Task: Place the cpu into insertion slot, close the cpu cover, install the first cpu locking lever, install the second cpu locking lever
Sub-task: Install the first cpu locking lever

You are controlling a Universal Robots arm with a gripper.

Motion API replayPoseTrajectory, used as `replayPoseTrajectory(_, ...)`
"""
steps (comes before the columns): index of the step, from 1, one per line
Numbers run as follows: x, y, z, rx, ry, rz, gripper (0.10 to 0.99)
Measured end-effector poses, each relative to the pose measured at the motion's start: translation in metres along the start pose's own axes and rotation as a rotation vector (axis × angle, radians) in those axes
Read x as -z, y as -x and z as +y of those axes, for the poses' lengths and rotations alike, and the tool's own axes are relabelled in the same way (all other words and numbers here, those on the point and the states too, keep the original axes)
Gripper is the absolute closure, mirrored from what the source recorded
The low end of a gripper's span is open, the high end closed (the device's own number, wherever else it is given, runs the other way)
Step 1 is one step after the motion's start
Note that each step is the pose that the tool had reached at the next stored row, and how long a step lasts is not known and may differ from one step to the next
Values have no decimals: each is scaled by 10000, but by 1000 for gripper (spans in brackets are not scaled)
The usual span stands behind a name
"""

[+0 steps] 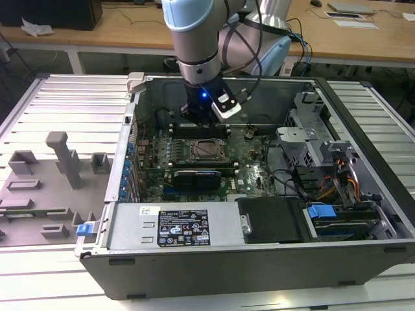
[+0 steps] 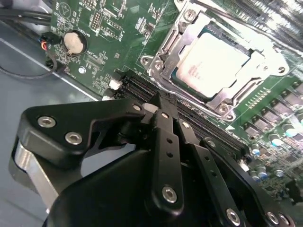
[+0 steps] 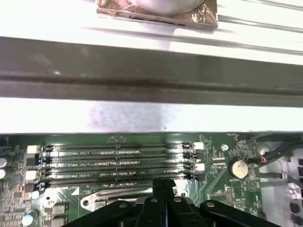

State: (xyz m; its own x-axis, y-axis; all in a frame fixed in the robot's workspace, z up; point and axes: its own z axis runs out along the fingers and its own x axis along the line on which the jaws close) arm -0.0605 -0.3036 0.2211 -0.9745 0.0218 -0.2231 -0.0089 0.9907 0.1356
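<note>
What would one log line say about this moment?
cpu: seated in insertion slot | cpu cover: down over it | gripper: jaws shut, empty, over memory slots

Ribbed metal table (image 1: 58, 97) carries open computer case (image 1: 259, 259); grey fixture blocks (image 1: 61, 159) alongside.

Silvery-beige cpu (image 2: 215, 61), silver-grey cpu cover (image 2: 163, 49), black end effector (image 2: 163, 106).
</note>
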Motion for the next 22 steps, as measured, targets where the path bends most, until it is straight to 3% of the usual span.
replayPoseTrajectory(1, 7, 2, 1, 31, -147, 1, 980)
replayPoseTrajectory(2, 15, 3, 2, 81, -387, 9, 980)
replayPoseTrajectory(3, 16, 4, 2, 112, -531, 16, 980)
replayPoseTrajectory(6, 16, 4, 2, 121, -568, 21, 980)
replayPoseTrajectory(7, 15, 4, 2, 115, -569, 62, 980)
replayPoseTrajectory(9, 12, 11, 2, 81, -574, 388, 980)
replayPoseTrajectory(11, 7, 21, 1, 37, -578, 780, 980)
replayPoseTrajectory(12, 4, 29, 1, 12, -582, 1034, 980)
replayPoseTrajectory(14, 0, 42, 0, -24, -590, 1380, 980)
replayPoseTrajectory(17, 0, 42, -3, -25, -588, 1382, 980)
replayPoseTrajectory(22, 11, 44, -87, -25, -588, 1385, 980)
